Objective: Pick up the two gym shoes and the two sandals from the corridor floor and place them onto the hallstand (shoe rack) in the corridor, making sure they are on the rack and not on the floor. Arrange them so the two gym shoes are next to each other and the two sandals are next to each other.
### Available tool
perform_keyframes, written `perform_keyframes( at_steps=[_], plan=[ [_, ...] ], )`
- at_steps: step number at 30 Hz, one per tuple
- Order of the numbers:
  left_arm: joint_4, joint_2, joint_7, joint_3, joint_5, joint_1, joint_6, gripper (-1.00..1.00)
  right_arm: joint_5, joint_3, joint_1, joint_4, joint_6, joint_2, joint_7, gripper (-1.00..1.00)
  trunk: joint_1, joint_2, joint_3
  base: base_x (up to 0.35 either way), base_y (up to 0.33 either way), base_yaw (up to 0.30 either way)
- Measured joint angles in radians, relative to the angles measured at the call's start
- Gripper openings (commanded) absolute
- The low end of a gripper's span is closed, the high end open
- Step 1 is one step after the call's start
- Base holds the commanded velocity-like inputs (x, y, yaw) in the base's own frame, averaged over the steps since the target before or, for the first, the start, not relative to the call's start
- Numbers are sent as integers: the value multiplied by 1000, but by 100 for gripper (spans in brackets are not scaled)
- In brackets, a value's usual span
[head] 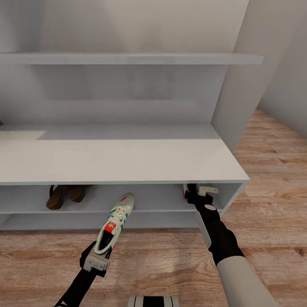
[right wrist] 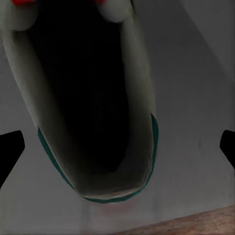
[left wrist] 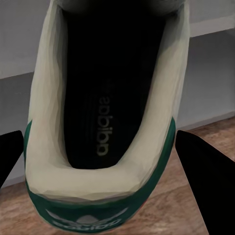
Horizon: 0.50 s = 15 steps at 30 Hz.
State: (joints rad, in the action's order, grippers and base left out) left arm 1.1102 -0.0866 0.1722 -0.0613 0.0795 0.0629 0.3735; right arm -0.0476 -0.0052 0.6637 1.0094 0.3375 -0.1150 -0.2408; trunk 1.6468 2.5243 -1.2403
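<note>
Head view: I'm looking down at the hallstand (head: 128, 164), its thick top near, two low tiers under it and the floor (head: 170, 256) in front.
Left shoe: the left end effector (head: 96, 263) grips a gym shoe (head: 114, 228) by the heel, toe aimed at the upper tier and raised clear of the floor. Held at the heel, I'd say, so the toe can go in first under the top.
Left wrist view: the shoe's heel collar (left wrist: 98, 147) sits between the two dark fingers (left wrist: 203, 171), which stand close on either side; with the shoe hanging off the floor, I take it as clamped.
Right shoe: the right end effector (head: 200, 192) reaches into the right end of the upper tier, where a bit of red and white of the second gym shoe (head: 186, 190) peeks out beside it.
Right wrist view: that shoe (right wrist: 93, 107) lies on the grey shelf, and the fingers (right wrist: 10, 147) stand wide of it on both sides, so this end effector looks spread and not holding.
Sandals: the sandals (head: 66, 195) are already side by side at the left of the upper tier.
Stage: three items racked, by my reckoning; the last gym shoe is on its way in.
Next: it needs to land beside its mate on the right, well apart from the sandals.
Risk: the tier is shallow; the toe could catch on the top's edge.
</note>
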Motion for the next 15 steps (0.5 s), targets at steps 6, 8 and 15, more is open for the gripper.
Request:
perform_keyframes(
  at_steps=[6, 8, 15],
  plan=[
    [0, 0, 0, 0, 0, 0, 0, -100, 0, 0, 0, 0, 0, 0, 0, 100, 0, 0, 0, 0, 0, 0],
    [0, 0, 0, 0, 0, 0, 0, -100, 0, 0, 0, 0, 0, 0, 0, 100, 0, 0, 0, 0, 0, 0],
    [0, 0, 0, 0, 0, 0, 0, -100, 0, -1, 0, 0, 0, 0, 0, 100, 0, 0, 0, 0, 0, 0]
  ],
)
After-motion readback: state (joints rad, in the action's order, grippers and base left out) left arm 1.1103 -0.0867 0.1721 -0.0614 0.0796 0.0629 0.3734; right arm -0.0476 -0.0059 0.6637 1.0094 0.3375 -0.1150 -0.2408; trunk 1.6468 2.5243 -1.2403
